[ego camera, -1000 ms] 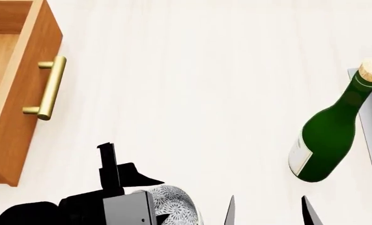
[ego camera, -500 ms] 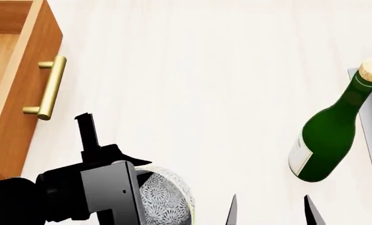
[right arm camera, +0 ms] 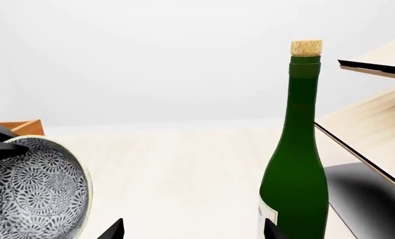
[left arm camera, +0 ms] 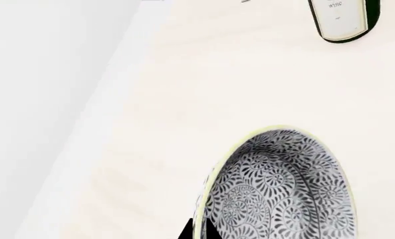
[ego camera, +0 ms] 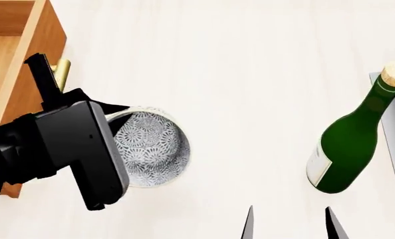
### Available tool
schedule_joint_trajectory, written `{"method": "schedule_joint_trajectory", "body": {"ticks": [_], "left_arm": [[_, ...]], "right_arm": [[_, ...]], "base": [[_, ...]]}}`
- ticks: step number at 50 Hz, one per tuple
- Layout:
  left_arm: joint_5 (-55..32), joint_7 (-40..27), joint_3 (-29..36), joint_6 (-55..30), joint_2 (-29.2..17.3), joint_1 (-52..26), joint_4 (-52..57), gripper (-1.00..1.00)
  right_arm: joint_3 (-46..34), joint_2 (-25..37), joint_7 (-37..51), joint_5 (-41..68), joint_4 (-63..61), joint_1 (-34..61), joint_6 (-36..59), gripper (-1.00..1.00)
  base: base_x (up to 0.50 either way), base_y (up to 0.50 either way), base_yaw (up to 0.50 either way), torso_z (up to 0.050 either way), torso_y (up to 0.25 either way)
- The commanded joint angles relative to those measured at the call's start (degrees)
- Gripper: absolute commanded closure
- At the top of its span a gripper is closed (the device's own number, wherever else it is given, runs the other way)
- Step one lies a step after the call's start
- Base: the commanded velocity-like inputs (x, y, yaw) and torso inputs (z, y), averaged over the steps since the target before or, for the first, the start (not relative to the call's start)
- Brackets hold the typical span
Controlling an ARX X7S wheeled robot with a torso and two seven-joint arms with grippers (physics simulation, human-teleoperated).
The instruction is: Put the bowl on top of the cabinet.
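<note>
My left pincer [ego camera: 118, 119] is clamped on the rim of the bowl [ego camera: 151, 147], and in the last second I have lifted it off the table [ego camera: 250, 74] and carried it toward the cabinet [ego camera: 15, 59], now just beside my pincer. The bowl hangs tilted, not yet above the cabinet top, so I think more lifting is needed. My right pincer [ego camera: 289, 224] waits apart, empty, near the bottle [ego camera: 350, 144].

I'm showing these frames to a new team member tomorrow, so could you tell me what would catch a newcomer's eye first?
Most striking is the patterned bowl, tipped on its side in the left end effector, lifted above the pale table near the head view's left. Beside it at the left edge stands the orange-brown cabinet with a brass handle. At the right, a green corked bottle stands upright.
</note>
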Motion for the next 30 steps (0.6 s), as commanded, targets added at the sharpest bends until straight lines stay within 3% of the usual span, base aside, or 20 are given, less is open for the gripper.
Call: {"method": "schedule_joint_trajectory", "body": {"ticks": [1, 25, 30], "left_arm": [[-0.4, 2.2, -6.3, -6.0, 1.2, -5.0, 3.3, 1.00], [-2.1, -1.4, -23.0, -16.5, 8.5, -21.0, -1.7, 1.00], [-0.3, -3.1, -23.5, -16.2, 8.5, -23.7, -4.0, 1.00]], "right_arm": [[1.2, -1.0, -1.1, -1.3, -0.4, -0.3, 0.1, -1.00], [1.1, -0.4, -0.6, -1.0, -0.6, -0.3, -0.1, -1.00], [1.0, -0.4, -0.6, -1.1, -0.6, -0.4, -0.2, -1.00]], "base": [[0.00, 0.00, 0.00, 0.000, 0.000], [0.00, 0.00, 0.00, 0.000, 0.000], [0.00, 0.00, 0.00, 0.000, 0.000]]}}
